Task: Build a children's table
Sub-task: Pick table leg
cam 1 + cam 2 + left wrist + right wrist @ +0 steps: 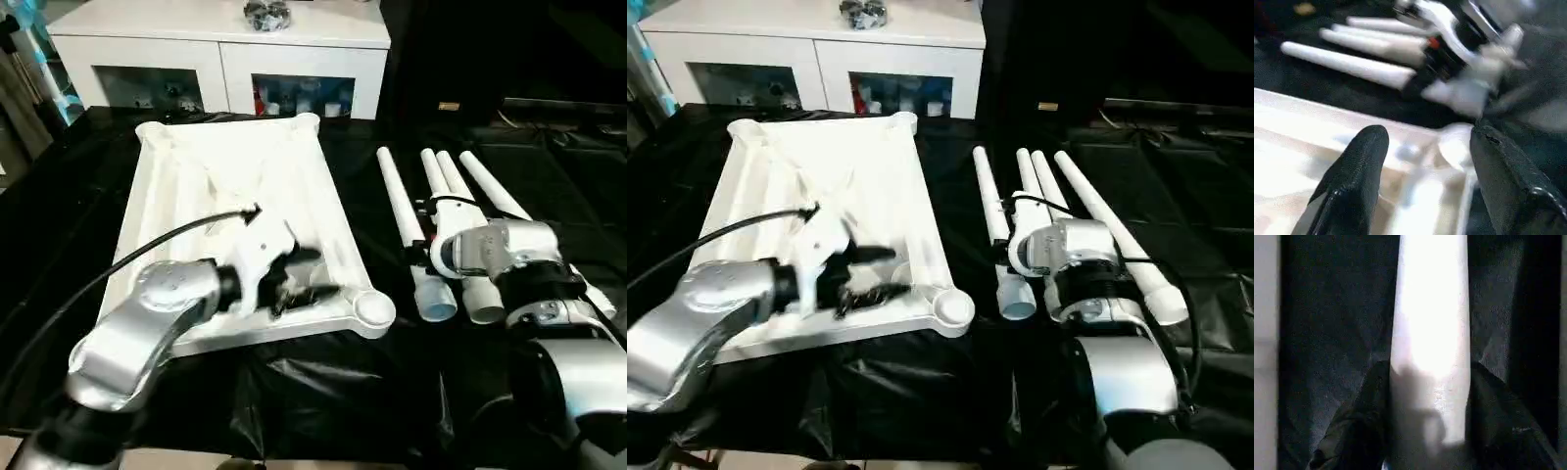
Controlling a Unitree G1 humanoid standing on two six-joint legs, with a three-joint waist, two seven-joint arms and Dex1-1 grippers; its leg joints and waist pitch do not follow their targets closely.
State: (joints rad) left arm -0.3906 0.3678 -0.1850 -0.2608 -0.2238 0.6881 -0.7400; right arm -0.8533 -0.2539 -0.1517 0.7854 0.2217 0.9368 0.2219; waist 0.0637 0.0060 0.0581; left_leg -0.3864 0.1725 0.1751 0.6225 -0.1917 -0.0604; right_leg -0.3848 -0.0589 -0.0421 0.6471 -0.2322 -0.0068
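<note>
Black sheeting (323,382) bears leg (1430,333) between right pincer (1425,431) fingers.

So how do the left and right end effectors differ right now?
The left end effector is open, empty, hovering over the tabletop near its corner socket. The right end effector has its fingers on either side of a table leg among the four lying on the black sheet. Both have black fingers.

No readable text, labels or numbers anywhere. Small yellowish tag (449,106) on the dark backdrop beyond the legs (431,211); too small to read.
</note>
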